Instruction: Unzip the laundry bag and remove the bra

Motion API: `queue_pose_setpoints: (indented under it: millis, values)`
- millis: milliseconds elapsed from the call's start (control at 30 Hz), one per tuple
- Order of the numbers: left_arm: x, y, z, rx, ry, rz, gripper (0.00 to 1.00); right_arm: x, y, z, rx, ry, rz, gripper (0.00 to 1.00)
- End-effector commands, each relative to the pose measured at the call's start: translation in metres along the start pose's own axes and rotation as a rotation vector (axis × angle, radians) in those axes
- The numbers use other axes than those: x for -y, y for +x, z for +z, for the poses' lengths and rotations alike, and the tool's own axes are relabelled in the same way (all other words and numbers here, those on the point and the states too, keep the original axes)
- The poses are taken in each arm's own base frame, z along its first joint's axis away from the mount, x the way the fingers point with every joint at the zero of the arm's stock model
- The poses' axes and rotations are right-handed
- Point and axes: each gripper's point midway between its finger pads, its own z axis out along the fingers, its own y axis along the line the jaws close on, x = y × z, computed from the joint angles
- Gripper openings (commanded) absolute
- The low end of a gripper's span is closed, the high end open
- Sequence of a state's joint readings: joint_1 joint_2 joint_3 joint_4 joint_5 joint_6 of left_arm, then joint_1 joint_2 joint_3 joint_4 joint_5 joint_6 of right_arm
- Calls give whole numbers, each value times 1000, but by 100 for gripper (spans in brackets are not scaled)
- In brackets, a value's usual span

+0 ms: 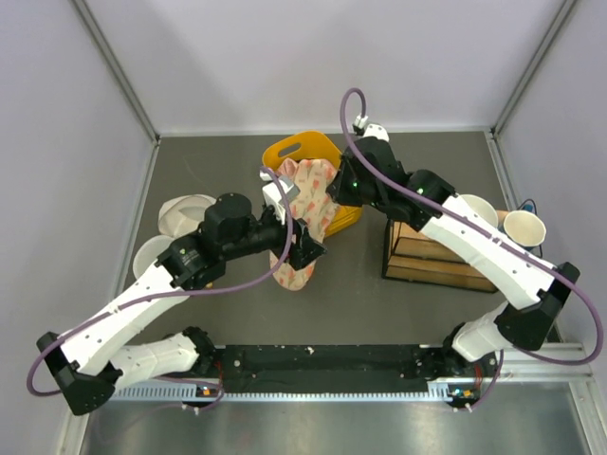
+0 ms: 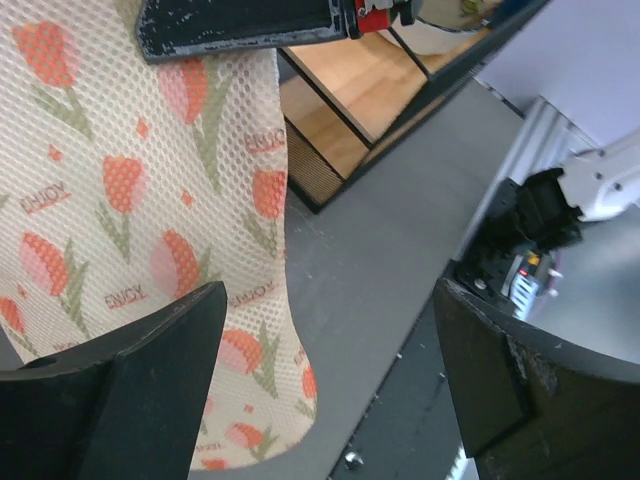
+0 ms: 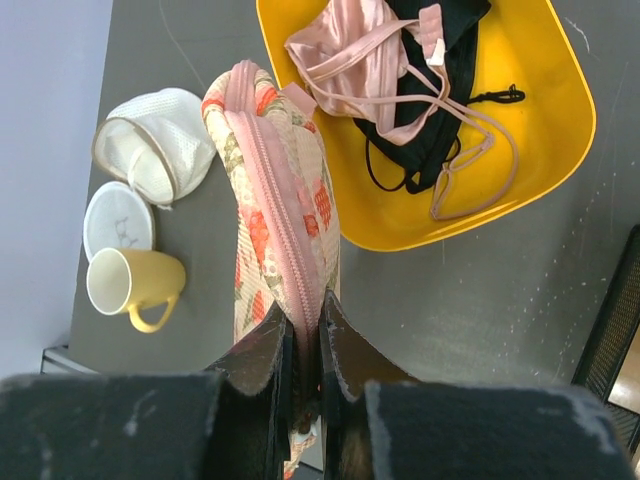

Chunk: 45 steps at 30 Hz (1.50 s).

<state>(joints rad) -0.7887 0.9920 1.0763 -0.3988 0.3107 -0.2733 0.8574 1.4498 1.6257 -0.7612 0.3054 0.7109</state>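
The laundry bag is a pale pink mesh pouch with orange-red tulip prints, held up on edge beside the yellow basket. My right gripper is shut on its pink zip edging, which runs away from the jaws and looks closed. My left gripper is open, at the bag's lower end. The bag's mesh hangs by its left finger, and nothing is between the jaws. The bra is in the yellow basket.
The yellow basket holds a pink strappy garment and a black garment. A white mesh pouch, a white disc and a yellow mug lie left. A wooden rack and paper cups stand right.
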Motion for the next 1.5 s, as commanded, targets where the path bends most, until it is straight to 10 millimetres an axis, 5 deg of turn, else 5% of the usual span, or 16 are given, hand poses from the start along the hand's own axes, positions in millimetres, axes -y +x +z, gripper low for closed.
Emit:
queue_pose_setpoints:
  millis: [0,267,500,600,633,733,833,1033,1233,1267,1467]
  values:
    - [-17,-29,12,168,-151,72,88,-12,-20,-13,38,1,61,0]
    - [-47,-37,30,224,-384,95,84,-16,-20,-16,18,-8,88,0]
    - [-46,-38,48,243,-497,164,83,-19,-13,-13,-15,-15,103,0]
    - [-56,-40,43,253,-563,166,51,-19,-9,-13,-31,-17,106,0]
    - [-57,-42,38,263,-578,168,30,-18,-9,-13,-31,-15,107,0]
    - [-57,-42,30,264,-576,172,0,-15,-8,-13,-27,-4,105,0]
    - [-51,-40,18,265,-537,175,0,-13,-10,-15,-20,-3,96,5]
    - [-41,-28,-7,187,-386,150,0,-15,-18,-28,-9,-65,-134,65]
    - [-34,-10,-13,106,-209,99,0,-10,-28,-61,52,-147,-300,73]
    - [-36,-6,-14,84,-206,93,0,-22,-29,-66,67,-231,-348,73]
    - [-34,19,1,-35,-143,53,0,-32,-6,-95,128,-481,-484,70]
